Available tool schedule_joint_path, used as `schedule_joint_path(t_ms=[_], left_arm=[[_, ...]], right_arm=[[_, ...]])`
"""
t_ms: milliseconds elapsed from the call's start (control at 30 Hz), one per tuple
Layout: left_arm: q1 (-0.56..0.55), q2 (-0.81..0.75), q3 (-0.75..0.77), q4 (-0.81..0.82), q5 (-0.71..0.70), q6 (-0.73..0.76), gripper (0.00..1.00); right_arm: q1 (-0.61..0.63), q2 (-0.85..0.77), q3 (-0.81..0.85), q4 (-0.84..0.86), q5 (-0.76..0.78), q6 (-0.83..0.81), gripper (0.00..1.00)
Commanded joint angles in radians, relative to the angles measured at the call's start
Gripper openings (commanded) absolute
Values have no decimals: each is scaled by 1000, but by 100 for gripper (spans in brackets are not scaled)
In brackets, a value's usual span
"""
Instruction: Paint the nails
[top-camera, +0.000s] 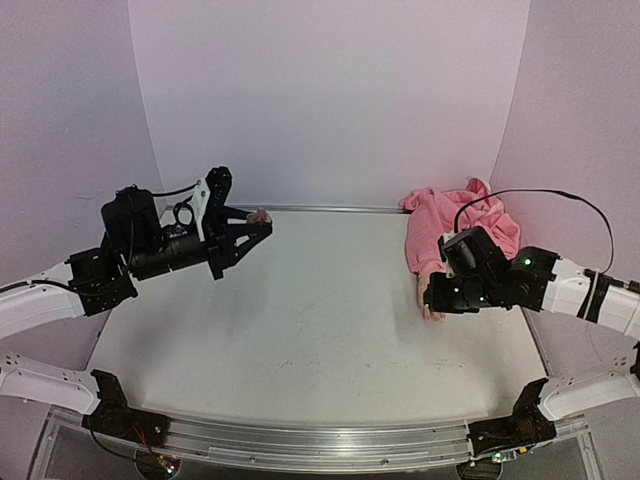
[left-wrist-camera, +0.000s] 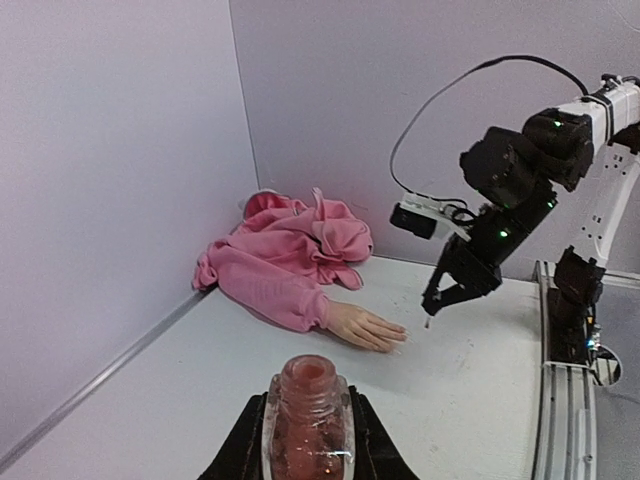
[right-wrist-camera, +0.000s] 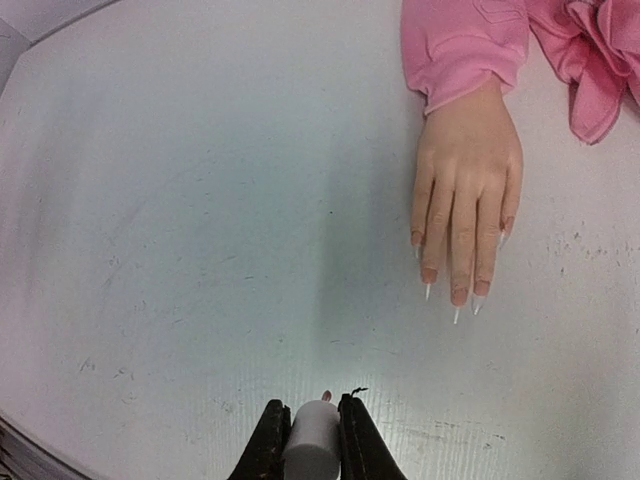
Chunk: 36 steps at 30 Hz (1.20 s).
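Plain lilac walls (top-camera: 330, 100) close me in on three sides; under me lies a scuffed white table (top-camera: 300, 320).

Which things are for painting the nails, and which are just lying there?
For the job: nails, mannequin hand, open polish bottle in the left end effector, white cap in the right end effector.
Just lying there: bunched pink garment.

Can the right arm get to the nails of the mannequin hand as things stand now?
Probably yes. The right end effector, shut on the white cap, hangs above the table close to the nails, and only bare table lies between. The mannequin hand lies flat, palm down, nails uppermost.
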Motion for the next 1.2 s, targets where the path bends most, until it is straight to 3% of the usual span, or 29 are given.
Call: schedule_joint_path(t_ms=[0,200,400,800,1167], left_arm=[[4,32,90,6,-85,95,0],[9,44,71,7,-109,137,0],[12,38,33,8,-138,165,0],[13,50,12,8,-151,191,0],[18,77,10,8,-161,202,0]], right_arm=[[-16,-84,-64,-33,62,45,0],[-20,-147,-142,-30,79,77,0],[-50,-95,-160,56,121,11,0],[-214,56,-232,347,-66,-220,0],[-239,168,-228,398,-112,-267,0]])
